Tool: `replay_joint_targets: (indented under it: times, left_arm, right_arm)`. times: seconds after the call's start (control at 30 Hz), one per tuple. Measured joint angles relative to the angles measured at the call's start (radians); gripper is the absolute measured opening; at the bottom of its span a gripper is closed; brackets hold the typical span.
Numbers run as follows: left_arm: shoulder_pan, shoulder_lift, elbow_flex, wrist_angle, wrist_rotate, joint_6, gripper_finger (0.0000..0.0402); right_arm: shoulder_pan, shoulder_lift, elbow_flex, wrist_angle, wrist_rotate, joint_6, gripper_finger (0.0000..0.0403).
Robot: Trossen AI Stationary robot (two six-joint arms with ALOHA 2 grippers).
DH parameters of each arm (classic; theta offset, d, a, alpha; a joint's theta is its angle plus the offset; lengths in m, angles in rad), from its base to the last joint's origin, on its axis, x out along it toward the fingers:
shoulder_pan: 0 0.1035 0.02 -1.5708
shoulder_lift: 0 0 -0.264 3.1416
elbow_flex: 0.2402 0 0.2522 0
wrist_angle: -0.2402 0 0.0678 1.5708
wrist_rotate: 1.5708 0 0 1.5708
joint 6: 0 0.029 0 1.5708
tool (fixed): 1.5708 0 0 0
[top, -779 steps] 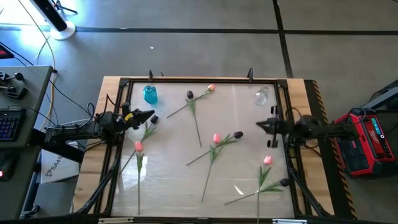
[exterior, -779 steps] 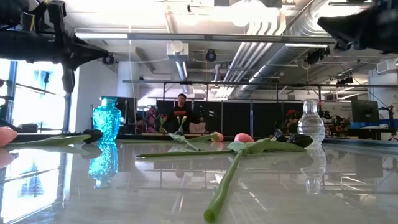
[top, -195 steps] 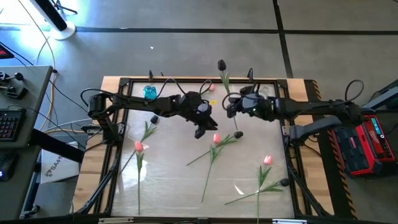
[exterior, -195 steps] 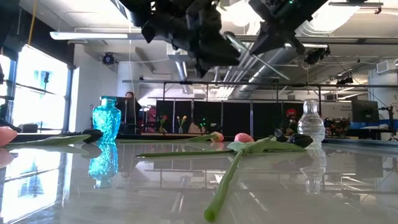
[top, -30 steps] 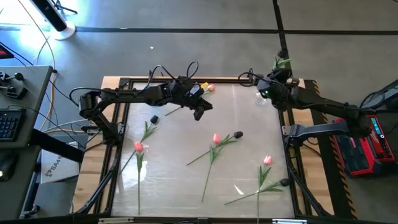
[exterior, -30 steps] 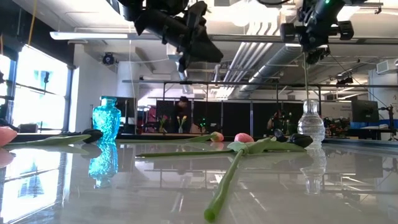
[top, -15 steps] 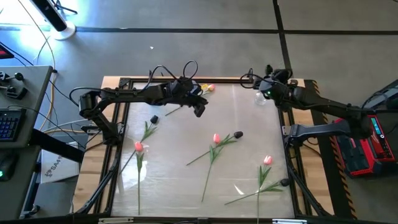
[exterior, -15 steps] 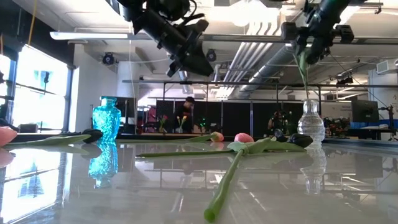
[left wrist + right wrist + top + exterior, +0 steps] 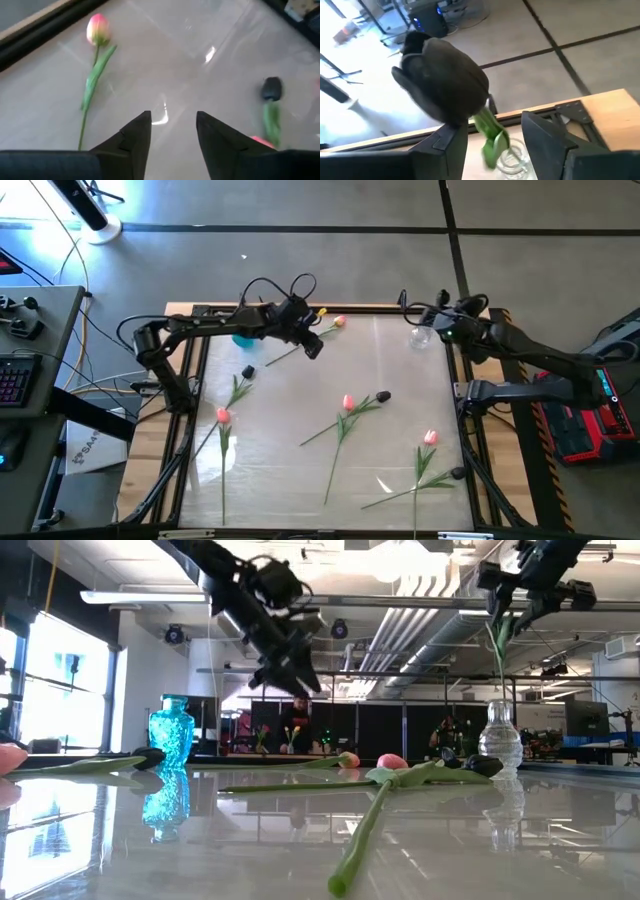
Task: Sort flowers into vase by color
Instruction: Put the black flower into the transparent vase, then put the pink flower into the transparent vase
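A near-black flower (image 9: 442,82) stands with its green stem (image 9: 497,650) in the clear vase (image 9: 498,740) at the table's far right. My right gripper (image 9: 492,125) hangs above the vase, open, one finger on each side of the stem. My left gripper (image 9: 172,117) is open and empty above the far middle of the table, near a pink flower (image 9: 335,323) lying there. The blue vase (image 9: 172,735) stands at the far left, partly under my left arm. Several other pink and dark flowers lie flat on the table, such as a pink one (image 9: 348,401) and a dark one (image 9: 383,396) at the middle. My right gripper has open fingers on either side of the dark flower's stem (image 9: 490,137). The bud shows against one fingertip (image 9: 452,135); I cannot tell whether they touch. The flower leans in the clear vase.
A black frame (image 9: 300,308) runs around the glossy tabletop. Loose flowers lie at the left (image 9: 222,415), near right (image 9: 430,437) and middle. In the low view a person shows far behind the table.
My right gripper has shifted toward the table's far edge above the clear vase. The dark flower's stem, straight a second ago, now leans in the vase. My left gripper has moved toward the far middle and tipped lower.
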Motion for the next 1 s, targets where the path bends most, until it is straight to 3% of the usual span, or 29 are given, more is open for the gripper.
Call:
replay_joint_targets:
  times: [0.33, 0.73, 1.0]
  left_arm:
    - [0.065, 0.150, 0.001, 0.120, -0.002, 0.025, 0.0177]
    - [0.111, 0.330, 0.107, -0.014, -0.059, 0.126, 0.0177]
    - [0.102, 0.349, 0.112, -0.031, -0.131, 0.185, 0.0141]
  right_arm:
    - [0.000, -0.080, 0.000, 0.033, -0.147, -0.059, 0.0174]
    - [0.000, -0.112, 0.000, 0.084, -0.202, -0.133, 0.0174]
    - [0.039, -0.116, 0.000, 0.158, -0.200, -0.196, 0.0174]
